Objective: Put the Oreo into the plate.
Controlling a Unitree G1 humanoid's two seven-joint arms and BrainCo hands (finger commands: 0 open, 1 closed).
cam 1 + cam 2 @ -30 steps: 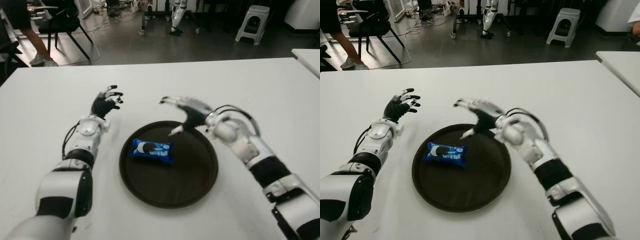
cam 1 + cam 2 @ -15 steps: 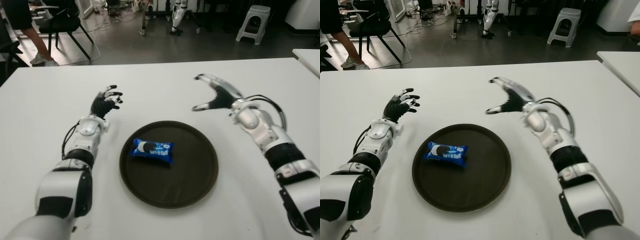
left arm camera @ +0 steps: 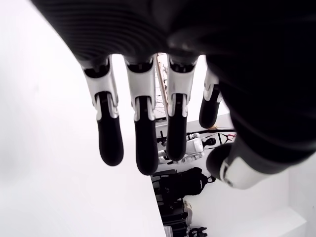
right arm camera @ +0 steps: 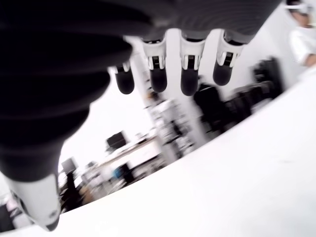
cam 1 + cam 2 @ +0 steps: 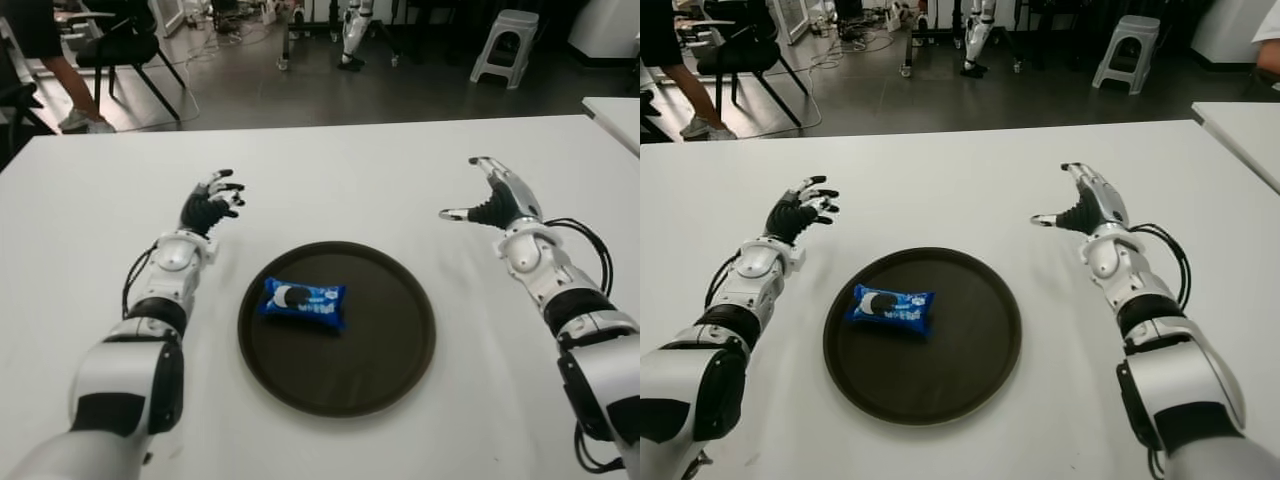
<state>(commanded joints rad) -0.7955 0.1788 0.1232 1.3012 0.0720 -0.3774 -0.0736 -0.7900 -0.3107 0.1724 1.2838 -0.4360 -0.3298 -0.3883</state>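
Note:
A blue Oreo packet lies flat inside the round dark plate, on its left half. My right hand hovers to the right of the plate, well away from the packet, fingers spread and holding nothing; the right wrist view shows its fingers straight with only table and room behind. My left hand shows to the upper left of the plate, fingers relaxed and empty.
The white table stretches all around the plate. Beyond its far edge are a black chair, a person's legs, a white stool and cables on the floor. Another white table corner stands at the right.
My right hand has drawn back from over the plate's far rim, moving to the right and away from the plate. The Oreo packet and left hand stay where they were.

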